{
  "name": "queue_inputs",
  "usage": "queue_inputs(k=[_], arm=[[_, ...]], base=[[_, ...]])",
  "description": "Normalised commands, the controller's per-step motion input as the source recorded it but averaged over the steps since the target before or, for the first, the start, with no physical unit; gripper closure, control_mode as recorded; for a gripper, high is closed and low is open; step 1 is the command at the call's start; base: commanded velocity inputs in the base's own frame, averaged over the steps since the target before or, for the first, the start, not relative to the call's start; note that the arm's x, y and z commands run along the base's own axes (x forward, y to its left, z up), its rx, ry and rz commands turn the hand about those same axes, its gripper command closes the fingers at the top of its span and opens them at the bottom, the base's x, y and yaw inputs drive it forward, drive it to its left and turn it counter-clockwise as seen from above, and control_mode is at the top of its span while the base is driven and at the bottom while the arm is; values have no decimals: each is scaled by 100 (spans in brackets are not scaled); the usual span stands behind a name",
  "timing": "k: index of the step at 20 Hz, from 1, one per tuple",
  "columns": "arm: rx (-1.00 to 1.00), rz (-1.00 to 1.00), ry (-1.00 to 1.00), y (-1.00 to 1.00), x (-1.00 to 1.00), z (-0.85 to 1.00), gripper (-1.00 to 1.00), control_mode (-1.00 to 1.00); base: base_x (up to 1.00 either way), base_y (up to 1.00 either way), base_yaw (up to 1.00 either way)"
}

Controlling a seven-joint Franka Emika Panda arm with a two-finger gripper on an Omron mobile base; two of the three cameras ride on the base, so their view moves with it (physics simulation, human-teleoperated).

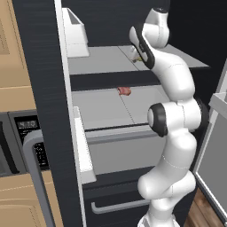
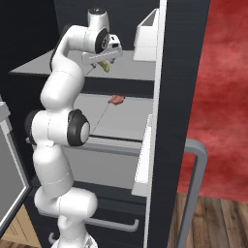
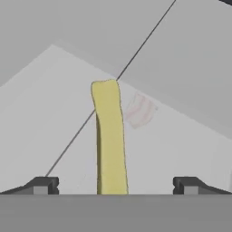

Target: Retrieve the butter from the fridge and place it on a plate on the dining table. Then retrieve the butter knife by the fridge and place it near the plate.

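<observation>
Yellow butter [image 3: 108, 136] stick lying on the top shelf [image 1: 102, 60] inside the open black fridge [image 1: 46, 88], between the fingers [image 3: 43, 185] of the wide open gripper [image 3: 115, 186], not squeezed, small red food [image 1: 124, 91] on the shelf below, white box [image 1: 74, 33] far left.

Flat, even rendered light; soft shadows, slight blur, no glare.
</observation>
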Motion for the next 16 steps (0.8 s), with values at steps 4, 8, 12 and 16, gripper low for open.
queue_inputs(k=[4, 8, 12, 16], arm=[[-1, 10, 4, 1, 0, -10, -100, -100], [0, 10, 2, 4, 0, -20, 100, -100], [0, 9, 0, 4, 0, -17, 100, -100], [0, 1, 1, 0, 0, -2, 100, -100]], base=[[0, 0, 0], [0, 0, 0], [0, 0, 0], [0, 0, 0]])
